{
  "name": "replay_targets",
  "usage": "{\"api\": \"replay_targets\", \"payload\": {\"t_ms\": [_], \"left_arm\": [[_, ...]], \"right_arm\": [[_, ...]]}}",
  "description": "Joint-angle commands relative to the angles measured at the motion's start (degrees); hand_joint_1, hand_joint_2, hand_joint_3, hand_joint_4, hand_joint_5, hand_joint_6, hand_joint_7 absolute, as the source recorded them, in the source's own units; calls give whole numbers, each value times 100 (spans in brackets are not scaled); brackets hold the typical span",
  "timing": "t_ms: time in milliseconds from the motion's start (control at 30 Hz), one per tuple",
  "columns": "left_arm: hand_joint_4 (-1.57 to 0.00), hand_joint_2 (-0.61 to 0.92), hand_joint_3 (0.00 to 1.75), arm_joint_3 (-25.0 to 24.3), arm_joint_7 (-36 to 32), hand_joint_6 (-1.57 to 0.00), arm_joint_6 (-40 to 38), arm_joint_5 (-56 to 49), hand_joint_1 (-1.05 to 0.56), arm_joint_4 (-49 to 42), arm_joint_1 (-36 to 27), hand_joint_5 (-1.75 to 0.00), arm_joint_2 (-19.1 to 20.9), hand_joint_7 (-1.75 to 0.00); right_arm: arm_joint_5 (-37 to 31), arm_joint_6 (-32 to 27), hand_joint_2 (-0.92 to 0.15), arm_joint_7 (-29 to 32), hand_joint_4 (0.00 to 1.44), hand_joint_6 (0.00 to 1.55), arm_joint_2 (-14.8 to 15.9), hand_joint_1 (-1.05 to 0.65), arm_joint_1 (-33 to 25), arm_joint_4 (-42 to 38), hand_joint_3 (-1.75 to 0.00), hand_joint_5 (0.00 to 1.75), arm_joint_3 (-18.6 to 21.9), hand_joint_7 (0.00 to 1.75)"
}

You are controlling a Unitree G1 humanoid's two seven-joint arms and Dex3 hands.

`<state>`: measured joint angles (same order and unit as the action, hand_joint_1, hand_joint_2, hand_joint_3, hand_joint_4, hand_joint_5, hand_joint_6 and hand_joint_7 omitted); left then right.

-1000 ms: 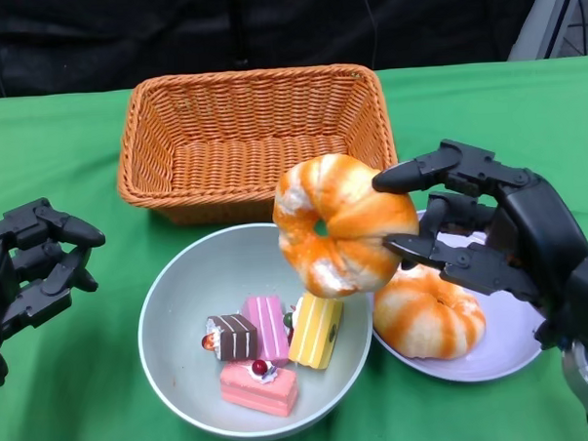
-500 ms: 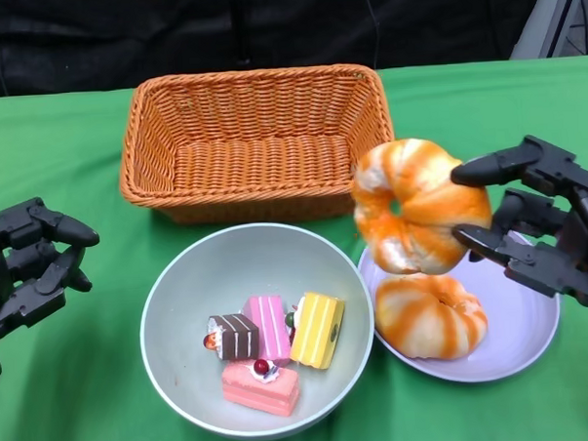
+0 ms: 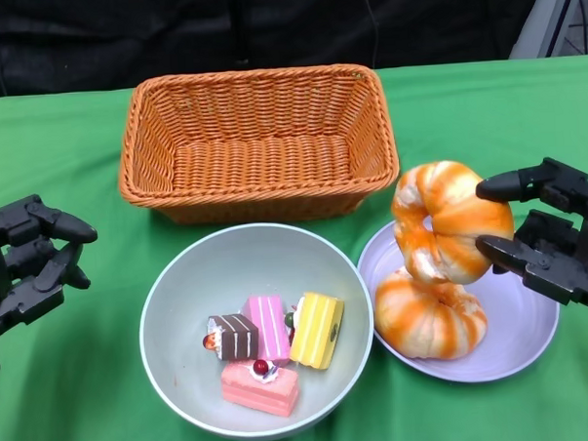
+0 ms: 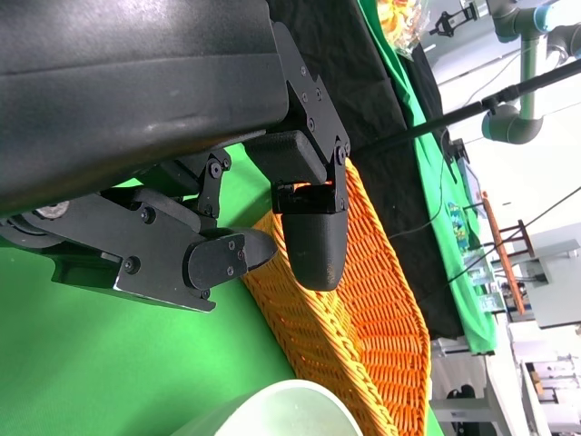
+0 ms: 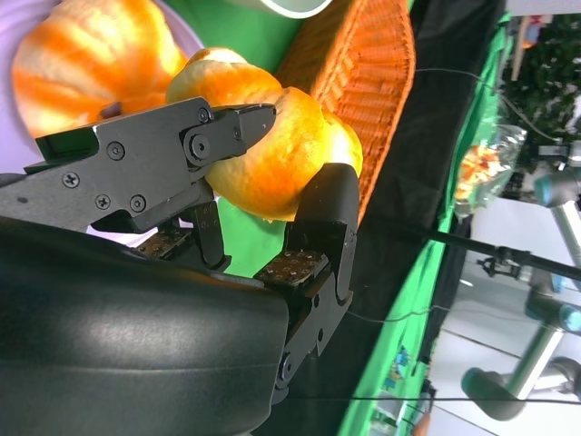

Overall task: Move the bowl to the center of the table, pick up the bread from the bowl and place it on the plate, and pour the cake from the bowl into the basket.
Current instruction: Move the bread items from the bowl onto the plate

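Bread [image 3: 452, 219] is pinched in my right hand [image 3: 554, 243] right over the plate [image 3: 522, 339], above the 1 bread already there [image 3: 430, 315]. Left hand [image 3: 28, 266] is empty, fingers apart. Still left: the bowl's [image 3: 177, 304] cakes [image 3: 270, 347] into the basket [image 3: 254, 139].

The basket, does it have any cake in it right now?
No. The basket holds nothing, and the cake pieces all lie in the bowl.

Right hand [image 3: 554, 243]: held bread [image 3: 450, 219] is still in the air above plate [image 3: 524, 342]; bare plate under hand. Basket [image 3: 256, 139] beyond, bowl [image 3: 181, 313] alongside. Left hand [image 3: 28, 266]: green cloth [image 3: 56, 133] around.
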<state>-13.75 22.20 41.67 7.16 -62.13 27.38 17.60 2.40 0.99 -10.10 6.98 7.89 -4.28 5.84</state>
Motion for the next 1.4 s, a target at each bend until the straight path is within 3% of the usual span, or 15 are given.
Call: {"api": "replay_targets", "payload": {"t_ms": [33,433,800,967,1033,1200,1400], "left_arm": [[-74,81,64,-39,-18,-77,-3,23,-5,-34,37,-153,132,-118],[-75,81,64,-53,-39,-78,-15,21,-4,-32,33,-151,146,-116],[-76,81,64,-55,-26,-79,-9,15,-5,-53,50,-150,166,-115],[-76,81,63,-62,-25,-79,-2,25,-4,-45,45,-150,163,-115],[-76,81,63,-51,-51,-79,-1,3,-5,-34,38,-150,166,-115],[-76,81,63,-59,1,-78,22,34,-5,-29,33,-151,148,-116],[-75,81,63,-32,-80,-78,15,-14,-5,-1,15,-150,133,-117]], "right_arm": [[-154,-36,-92,142,62,62,154,-9,202,-470,-25,146,3,114],[-456,88,-92,280,62,63,374,-12,622,-1532,-24,137,-54,105],[-958,-224,-92,582,68,70,542,-10,713,-1584,-22,117,-238,82],[-1331,-490,-92,703,72,74,659,-12,709,-1432,-21,100,-411,67],[-1502,-603,-92,790,78,77,684,-13,682,-1302,-22,79,-488,50],[-1658,-771,-92,851,81,77,681,-15,615,-1057,-19,50,-546,27],[-1736,-921,-92,797,80,64,751,-18,516,-774,-15,42,-638,12]]}}
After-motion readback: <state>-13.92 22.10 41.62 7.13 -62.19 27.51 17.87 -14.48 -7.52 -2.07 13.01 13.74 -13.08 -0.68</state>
